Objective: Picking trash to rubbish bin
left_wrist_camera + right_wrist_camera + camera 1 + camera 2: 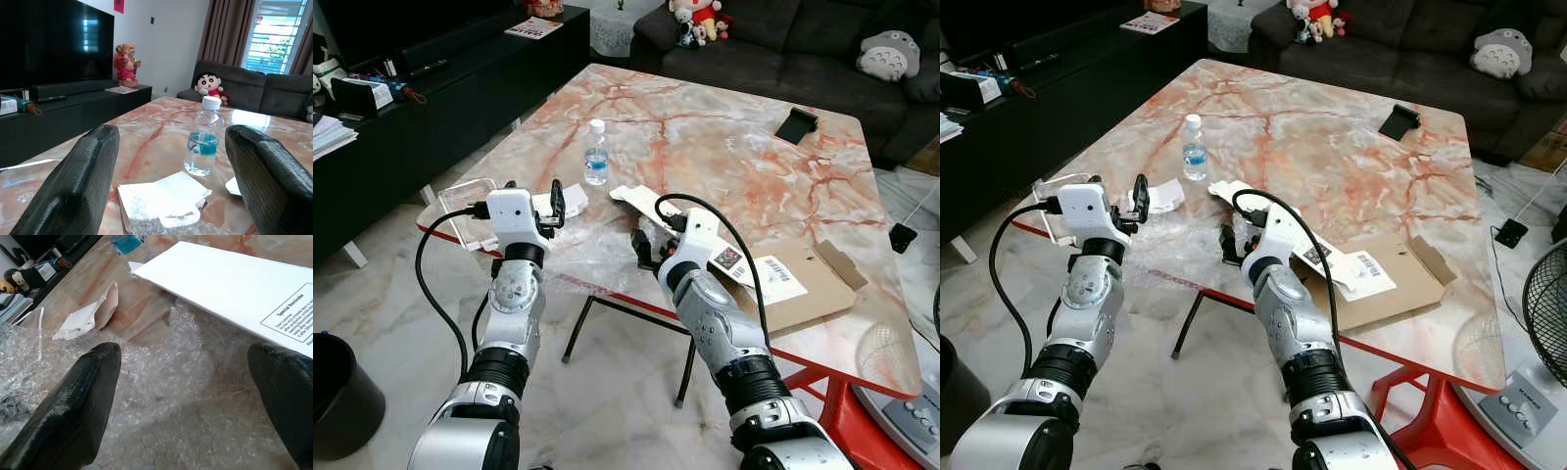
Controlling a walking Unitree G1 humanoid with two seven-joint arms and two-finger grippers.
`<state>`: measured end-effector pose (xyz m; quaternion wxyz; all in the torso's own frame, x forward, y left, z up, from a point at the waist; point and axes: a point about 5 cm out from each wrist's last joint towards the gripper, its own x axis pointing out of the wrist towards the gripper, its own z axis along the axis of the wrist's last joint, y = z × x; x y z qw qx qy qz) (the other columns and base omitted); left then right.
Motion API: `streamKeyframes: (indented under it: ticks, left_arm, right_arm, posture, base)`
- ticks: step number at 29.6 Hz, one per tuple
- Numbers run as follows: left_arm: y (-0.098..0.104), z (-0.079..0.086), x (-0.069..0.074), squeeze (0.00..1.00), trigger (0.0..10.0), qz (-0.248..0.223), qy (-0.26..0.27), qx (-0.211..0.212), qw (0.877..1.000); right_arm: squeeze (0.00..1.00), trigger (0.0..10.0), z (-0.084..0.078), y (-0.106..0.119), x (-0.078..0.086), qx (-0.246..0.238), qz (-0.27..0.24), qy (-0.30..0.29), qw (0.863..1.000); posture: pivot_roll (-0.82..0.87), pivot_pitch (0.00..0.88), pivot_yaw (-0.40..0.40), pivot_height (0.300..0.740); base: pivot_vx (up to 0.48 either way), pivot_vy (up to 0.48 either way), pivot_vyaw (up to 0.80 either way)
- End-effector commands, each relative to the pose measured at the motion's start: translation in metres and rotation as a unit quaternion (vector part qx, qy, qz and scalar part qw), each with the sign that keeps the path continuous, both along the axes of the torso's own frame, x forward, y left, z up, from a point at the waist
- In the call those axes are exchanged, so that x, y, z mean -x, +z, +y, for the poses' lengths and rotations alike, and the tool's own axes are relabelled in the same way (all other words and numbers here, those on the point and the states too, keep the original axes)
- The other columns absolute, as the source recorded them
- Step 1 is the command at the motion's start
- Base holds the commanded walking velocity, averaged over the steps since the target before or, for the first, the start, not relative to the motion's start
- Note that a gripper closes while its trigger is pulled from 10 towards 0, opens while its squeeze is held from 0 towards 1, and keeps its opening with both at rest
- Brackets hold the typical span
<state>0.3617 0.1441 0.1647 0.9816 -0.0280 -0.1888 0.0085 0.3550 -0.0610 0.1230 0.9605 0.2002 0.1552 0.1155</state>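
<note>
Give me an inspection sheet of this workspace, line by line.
Surface: marble table, pink-veined.
Job's things: bubble wrap at the near edge; crumpled paper; white printed sheet; flattened cardboard; water bottle upright.
Clutter: clear plastic tray; black object at the far side.
Grippers: left gripper open above the paper; right gripper open over the bubble wrap.
Cables: black cable looping off the left arm.
Surroundings: sofa, TV cabinet, black bin.

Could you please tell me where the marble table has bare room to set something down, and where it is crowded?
The pink-veined marble table is bare across its middle, between the clear plastic water bottle and the black phone stand. The near edge is crowded: crumpled bubble wrap, white paper scraps, a flattened cardboard box, and both open grippers, left and right.
</note>
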Motion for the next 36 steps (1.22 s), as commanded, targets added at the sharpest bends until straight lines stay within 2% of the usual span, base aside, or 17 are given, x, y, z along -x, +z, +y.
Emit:
streamKeyframes:
  ticks: [1, 11, 14, 36]
  left_arm:
    - [0.0, -0.004, 0.0, 0.0, 10.0, 0.002, -0.005, -0.003, 1.0]
    - [0.0, -0.003, 0.003, 0.0, 10.0, 0.001, -0.004, -0.004, 1.0]
    - [-0.002, -0.004, 0.003, 0.0, 10.0, 0.005, -0.006, -0.006, 1.0]
    - [-0.007, -0.009, 0.009, 0.0, 10.0, 0.011, -0.012, -0.012, 1.0]
  right_arm:
    - [0.0, 10.0, 0.043, 0.03, -0.002, -0.047, -0.027, 0.046, 0.997]
    - [0.0, 10.0, 0.048, 0.026, -0.001, -0.042, -0.016, 0.057, 0.997]
    - [0.0, 10.0, 0.048, 0.022, -0.001, -0.014, -0.014, 0.058, 0.998]
    - [0.0, 10.0, 0.053, 0.002, 0.003, -0.003, 0.019, 0.056, 0.998]
  posture:
    - [-0.07, 0.085, -0.103, 0.74]
    - [-0.07, 0.09, -0.108, 0.74]
    - [-0.07, 0.098, -0.11, 0.74]
    - [-0.07, 0.118, -0.129, 0.74]
  base:
    - [0.0, 0.0, 0.0]
    - [0.0, 0.0, 0.0]
    - [0.0, 0.0, 0.0]
    - [0.0, 0.0, 0.0]
